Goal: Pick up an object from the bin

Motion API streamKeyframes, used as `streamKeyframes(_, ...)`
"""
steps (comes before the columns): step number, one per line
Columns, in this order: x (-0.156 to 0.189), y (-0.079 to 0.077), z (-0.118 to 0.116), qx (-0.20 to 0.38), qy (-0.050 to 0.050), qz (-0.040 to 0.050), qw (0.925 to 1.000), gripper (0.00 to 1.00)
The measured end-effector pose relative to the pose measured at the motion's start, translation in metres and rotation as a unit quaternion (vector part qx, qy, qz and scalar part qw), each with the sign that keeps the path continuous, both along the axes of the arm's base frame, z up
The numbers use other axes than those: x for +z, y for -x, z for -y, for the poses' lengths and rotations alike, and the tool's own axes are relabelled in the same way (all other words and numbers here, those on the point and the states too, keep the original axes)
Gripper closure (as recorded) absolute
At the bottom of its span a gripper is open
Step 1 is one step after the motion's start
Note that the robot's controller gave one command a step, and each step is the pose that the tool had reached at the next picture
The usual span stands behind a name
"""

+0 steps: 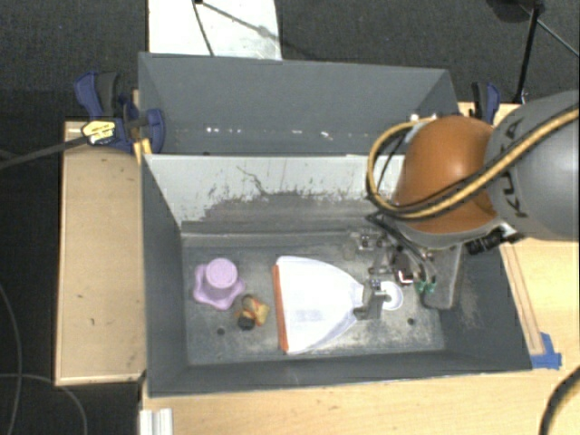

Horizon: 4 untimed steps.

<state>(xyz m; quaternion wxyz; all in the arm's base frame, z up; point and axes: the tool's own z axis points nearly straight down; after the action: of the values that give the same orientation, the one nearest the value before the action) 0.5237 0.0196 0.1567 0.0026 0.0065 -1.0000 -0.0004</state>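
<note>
- The grey metal bin (pixel 299 374) has sloped walls around a flat floor. Its near wall runs along the lower edge of the view.
- A small brown-and-yellow lump (pixel 253 313) lies on the floor, left of centre. It is just beside the left edge of the white item; whether the two touch cannot be told.
- A flat white item with an orange left border (pixel 310 308) lies at the centre of the floor. Its left side is straight and its right side tapers to a rounded tip that points at the right wall.
- A pale purple moulded piece (pixel 217 284), with a round top on a lobed base, stands near the left wall, just beside the brown-and-yellow lump and slightly farther back.
- The gripper (pixel 374 299) is low over the floor in the right half of the bin, at the tapered right tip of the white item. Whether it is released, clenched or grasping that item cannot be told, nor whether it touches it.
- The orange wrist cover (pixel 444 178), ringed by a looped cable (pixel 381 155), sits above the gripper toward the far right corner.
- The grey arm (pixel 544 184) enters over the right rim.
- The far wall (pixel 290 107) rises behind the floor; its lower part is scuffed.
</note>
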Motion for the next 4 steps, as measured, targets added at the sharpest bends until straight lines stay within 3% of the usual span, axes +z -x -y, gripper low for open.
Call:
streamKeyframes(1,0.005,-0.002,0.000,0.000,0.000,0.0039,1.0000,0.00)
streamKeyframes(2,-0.023,0.013,0.022,0.038,-0.001,0.0076,0.9992,0.00)
streamKeyframes(3,-0.071,-0.034,0.062,-0.008,0.000,0.0039,1.0000,1.00)
streamKeyframes(4,-0.071,-0.034,0.062,-0.008,0.000,0.0040,1.0000,1.00)
